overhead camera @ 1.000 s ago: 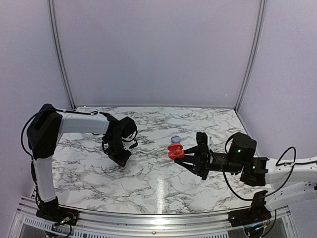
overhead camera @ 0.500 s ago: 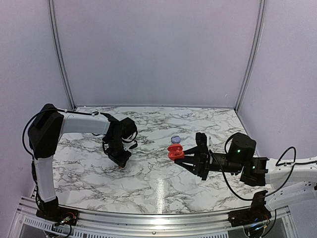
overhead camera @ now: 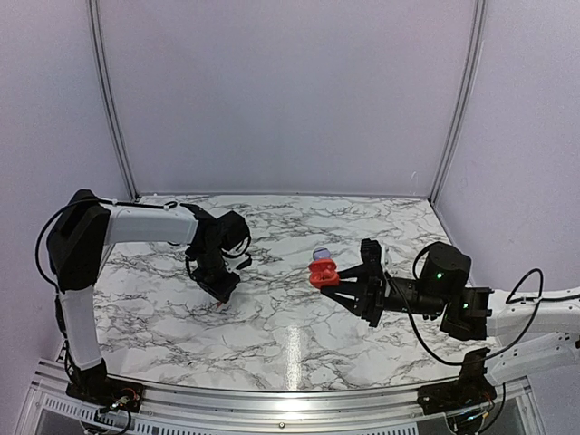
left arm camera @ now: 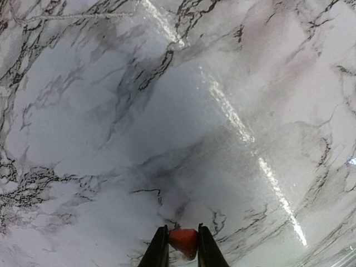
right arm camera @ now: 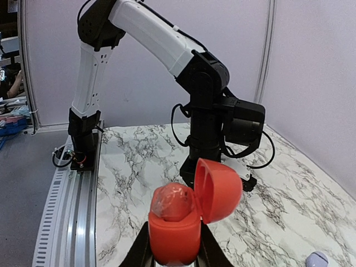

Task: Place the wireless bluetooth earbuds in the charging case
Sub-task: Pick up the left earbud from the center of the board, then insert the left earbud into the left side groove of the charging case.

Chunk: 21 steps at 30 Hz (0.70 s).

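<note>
On the far left of the booth, a pale lilac wall (overhead camera: pixel 54 109) is rising behind a metal post (overhead camera: pixel 109 100). Below it, a worktop (overhead camera: pixel 290 227) patterned like white marble with dark grey veins is spreading across the floor of the enclosure. An aluminium rail (overhead camera: pixel 272 399) is running along its near edge.

The left arm (overhead camera: pixel 145 224) is reaching in from its base at the near left corner and bending down toward the left half of the worktop. The left tool (overhead camera: pixel 220 292) is pointing down at the surface with its fingers drawn narrow. The left wrist view shows them pinching a tiny red earbud (left arm camera: pixel 183 243) just over the marble; whether the earbud is touching the surface I cannot tell.

Toward the middle, a strip of glare (overhead camera: pixel 294 349) is shining on the glossy surface.

Right of centre, the red charging case (overhead camera: pixel 321 272) is hanging above the worktop, well apart from the earbud. The right tool (overhead camera: pixel 328 281) is gripping its base from both sides. The lid (right arm camera: pixel 219 186) is standing open, hinged up to one side. A rounded, glossy red form is sitting in the base; I cannot tell whether it is an earbud. A small pale round object (right arm camera: pixel 317 259) is lying on the marble just beyond the case.

The right arm (overhead camera: pixel 526 317) is stretching in low from the near right corner, and another lilac wall is closing off that side.
</note>
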Motion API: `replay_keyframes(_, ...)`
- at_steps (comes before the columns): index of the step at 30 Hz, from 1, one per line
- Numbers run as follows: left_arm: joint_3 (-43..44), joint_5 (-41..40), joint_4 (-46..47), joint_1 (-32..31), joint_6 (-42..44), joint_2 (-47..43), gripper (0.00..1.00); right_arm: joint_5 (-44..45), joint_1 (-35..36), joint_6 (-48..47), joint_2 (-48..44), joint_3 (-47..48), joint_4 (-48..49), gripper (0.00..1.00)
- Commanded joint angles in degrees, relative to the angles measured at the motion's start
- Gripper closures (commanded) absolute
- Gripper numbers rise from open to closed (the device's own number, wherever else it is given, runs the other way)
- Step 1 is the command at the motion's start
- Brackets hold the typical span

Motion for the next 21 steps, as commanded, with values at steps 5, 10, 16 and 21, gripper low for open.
replay_keyframes(5,1.6,1.8,3.4,-0.3,-3.6,-14.5,0.88,4.5,-0.3,-5.0,-1.0,-0.9,11.7,1.00)
replay_keyframes(10,-0.8,3.2,14.6,-2.5,-4.6,-27.3,0.90,6.0,-0.2,-9.7,-1.3,-3.9,20.8,1.00)
replay_keyframes(16,-5.3,2.4,28.9,-8.7,-3.6,-39.0,0.91,8.7,2.4,-15.1,0.6,-6.0,29.2,1.00)
replay_keyframes(21,-11.2,-0.4,41.6,-13.9,-4.3,-45.6,0.91,14.5,5.3,-19.2,3.2,-5.1,32.4,1.00)
